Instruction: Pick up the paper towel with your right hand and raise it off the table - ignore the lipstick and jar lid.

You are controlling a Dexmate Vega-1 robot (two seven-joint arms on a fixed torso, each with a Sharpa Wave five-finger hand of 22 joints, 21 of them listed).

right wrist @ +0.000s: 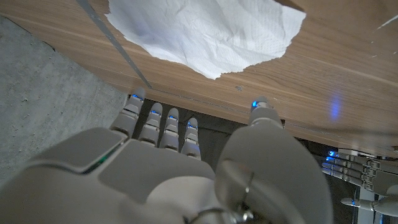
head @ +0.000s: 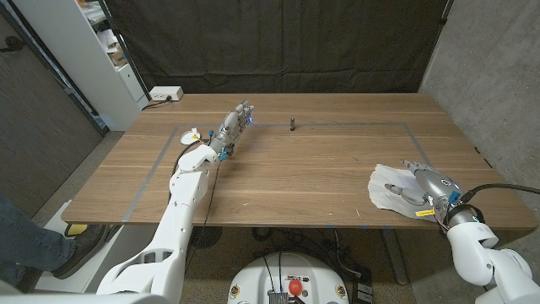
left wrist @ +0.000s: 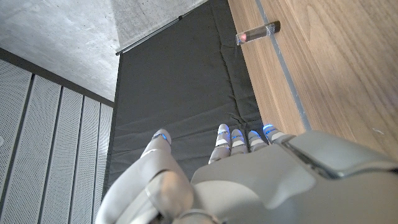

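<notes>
Spanning the scene, the wooden bench (head: pixel 321 177) carried everything, the right hand (head: pixel 424 187) sitting near its edge beside the robot. The paper towel (head: pixel 390 191) lay crumpled and flat just ahead of that hand's fingertips (right wrist: pixel 163 118), which were spread apart and held nothing. The left hand (head: pixel 233 125) waited well away, fingers extended and empty. Just to the right of that hand, the small lipstick (head: pixel 292 124) stood upright.

Risk, as I judged it: thin paper lying flat offered little to grip, so closing fingers could slide it along the bench or pinch only 1 corner and tear it.
</notes>
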